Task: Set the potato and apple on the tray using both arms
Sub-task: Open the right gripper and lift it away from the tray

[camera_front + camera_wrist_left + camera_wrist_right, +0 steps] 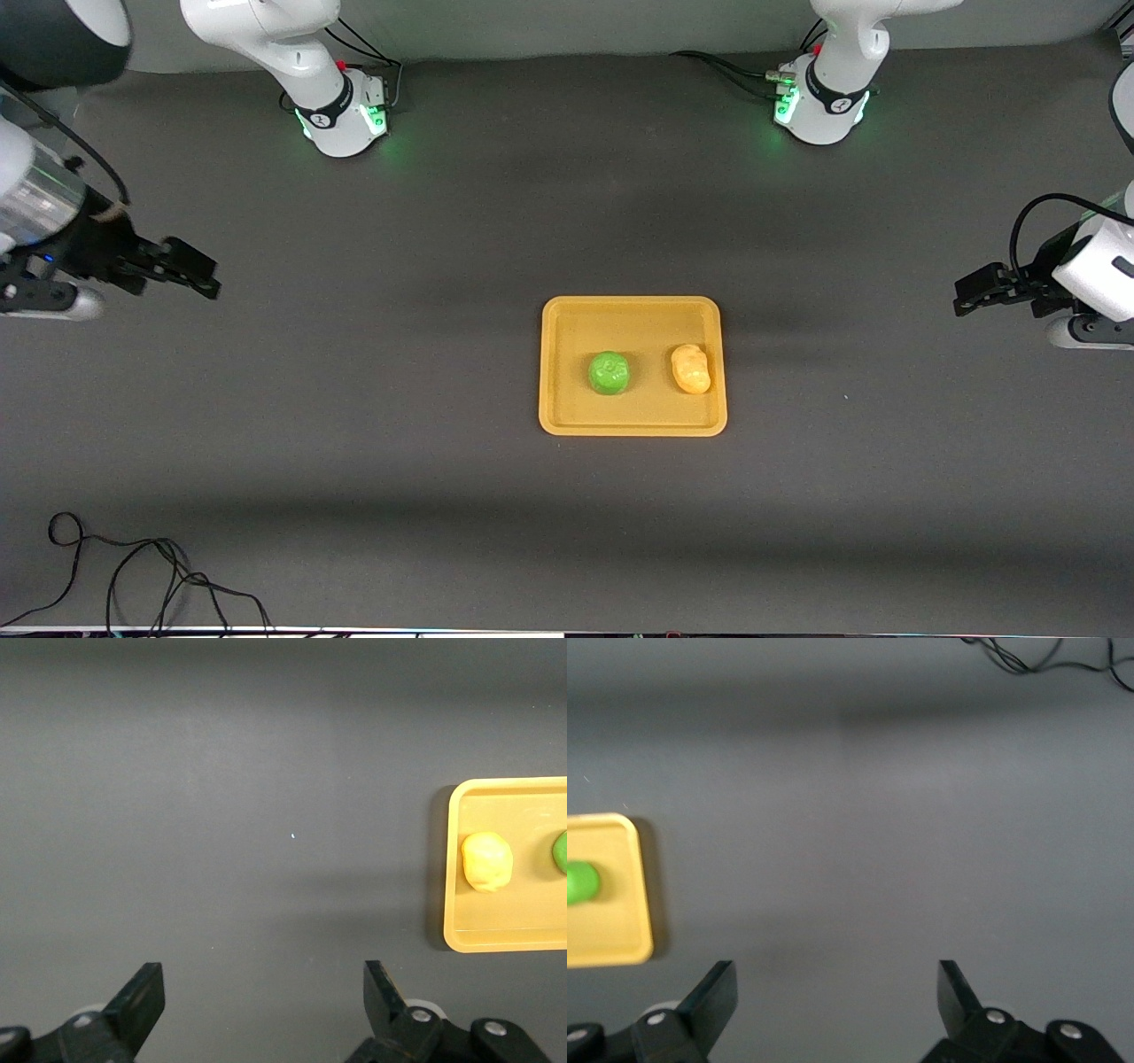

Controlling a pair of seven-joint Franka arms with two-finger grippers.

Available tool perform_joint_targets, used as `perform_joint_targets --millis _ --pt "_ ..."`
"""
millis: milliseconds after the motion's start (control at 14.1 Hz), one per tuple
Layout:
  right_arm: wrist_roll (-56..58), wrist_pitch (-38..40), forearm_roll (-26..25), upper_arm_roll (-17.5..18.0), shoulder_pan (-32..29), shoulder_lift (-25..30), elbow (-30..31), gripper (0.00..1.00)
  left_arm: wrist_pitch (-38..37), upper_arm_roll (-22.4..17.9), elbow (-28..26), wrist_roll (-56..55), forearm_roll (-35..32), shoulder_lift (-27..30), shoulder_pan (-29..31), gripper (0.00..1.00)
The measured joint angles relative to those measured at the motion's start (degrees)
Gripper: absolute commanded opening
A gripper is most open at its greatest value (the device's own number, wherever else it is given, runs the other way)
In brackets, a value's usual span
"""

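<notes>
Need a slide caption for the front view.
Apple and potato sit apart on the tray; left gripper and right gripper hang open at the table ends.

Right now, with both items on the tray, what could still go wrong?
Little looks risky. The apple is round and sits loose on the tray, so a bump might roll it to the low rim. The potato lies close to the rim. The left gripper and right gripper hang open, away from the tray.
</notes>
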State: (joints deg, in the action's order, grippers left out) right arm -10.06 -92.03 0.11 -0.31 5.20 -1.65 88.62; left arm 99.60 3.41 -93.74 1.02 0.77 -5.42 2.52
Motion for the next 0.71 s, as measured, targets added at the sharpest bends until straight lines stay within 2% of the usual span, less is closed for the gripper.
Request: perform_joint_targets --millis 213,709 --pt "3.53 -0.03 0.89 4.70 -6.44 3.00 4.01 1.00 0.00 -0.13 0.07 -0.01 -0.20 0.02 -0.17 1.00" --pt "6.54 -0.10 0.69 5.06 -7.26 3.22 5.51 1.00 -2.53 -0.10 0.82 0.09 -2.00 2.56 -1.19 1.00"
